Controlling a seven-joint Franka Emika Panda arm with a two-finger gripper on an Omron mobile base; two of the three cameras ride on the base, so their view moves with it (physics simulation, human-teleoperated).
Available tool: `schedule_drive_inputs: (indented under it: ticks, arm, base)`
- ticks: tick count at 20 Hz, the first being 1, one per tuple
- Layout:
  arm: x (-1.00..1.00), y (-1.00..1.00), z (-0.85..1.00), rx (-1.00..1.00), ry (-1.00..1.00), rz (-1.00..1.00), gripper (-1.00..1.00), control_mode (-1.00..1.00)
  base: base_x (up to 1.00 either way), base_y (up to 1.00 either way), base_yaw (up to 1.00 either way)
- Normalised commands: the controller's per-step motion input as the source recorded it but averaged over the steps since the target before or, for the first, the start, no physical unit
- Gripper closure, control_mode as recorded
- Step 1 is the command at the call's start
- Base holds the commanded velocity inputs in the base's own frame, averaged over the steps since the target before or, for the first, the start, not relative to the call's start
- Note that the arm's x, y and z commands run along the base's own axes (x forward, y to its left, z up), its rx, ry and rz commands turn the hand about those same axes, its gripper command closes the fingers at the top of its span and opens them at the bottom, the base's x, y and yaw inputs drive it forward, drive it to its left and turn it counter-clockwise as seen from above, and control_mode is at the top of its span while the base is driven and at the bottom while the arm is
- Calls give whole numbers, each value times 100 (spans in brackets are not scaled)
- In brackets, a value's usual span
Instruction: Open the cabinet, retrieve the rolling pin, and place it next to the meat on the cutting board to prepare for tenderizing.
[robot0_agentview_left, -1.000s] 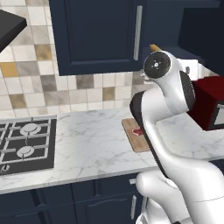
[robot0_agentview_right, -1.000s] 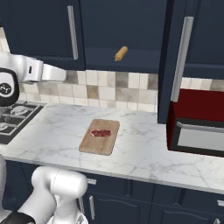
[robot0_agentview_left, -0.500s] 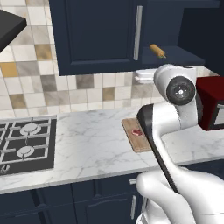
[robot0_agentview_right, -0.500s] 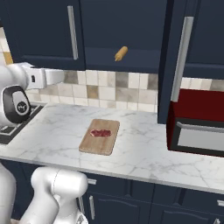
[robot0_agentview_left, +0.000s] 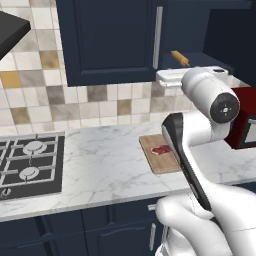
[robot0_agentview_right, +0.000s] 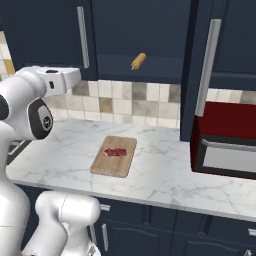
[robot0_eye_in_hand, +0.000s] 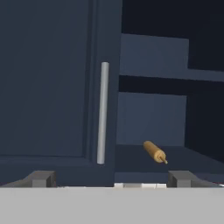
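Observation:
The cabinet (robot0_agentview_left: 110, 40) has its left door shut, with a silver handle (robot0_eye_in_hand: 102, 113). Its right door (robot0_agentview_right: 207, 65) is swung open, edge-on in the right base view. The rolling pin (robot0_eye_in_hand: 155, 152) lies on the lower shelf inside, also in view from the base (robot0_agentview_left: 180, 58) (robot0_agentview_right: 138, 61). My gripper (robot0_eye_in_hand: 113, 178) is open and empty, facing the shelf from a distance, below and in front of the pin. My white hand (robot0_agentview_left: 170, 77) hovers in front of the cabinet's bottom edge. The meat (robot0_agentview_right: 115, 151) lies on the cutting board (robot0_agentview_right: 122, 167) on the counter below.
A dark red microwave (robot0_agentview_right: 225, 145) stands on the counter right of the board, under the open door. A gas stove (robot0_agentview_left: 30, 160) is set in the counter at the left, beneath a hood (robot0_agentview_left: 10, 30). Navy base units run below the marble counter (robot0_agentview_left: 100, 165).
The arm's elbow has swung right and down while the hand stays high by the cabinet. The rolling pin, board and meat have not moved.

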Motion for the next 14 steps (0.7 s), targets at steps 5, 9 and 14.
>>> schedule_drive_inputs:
  ticks: [5, 9, 14]
  arm:
    - [10, 5, 3, 0, 0, 0, -100, -100]
    - [4, 0, 0, 0, 0, 0, -100, -100]
    - [12, 0, 0, 0, 0, 0, -100, -100]
  base:
    - [0, 0, 0]
    - [0, 0, 0]
    - [0, 0, 0]
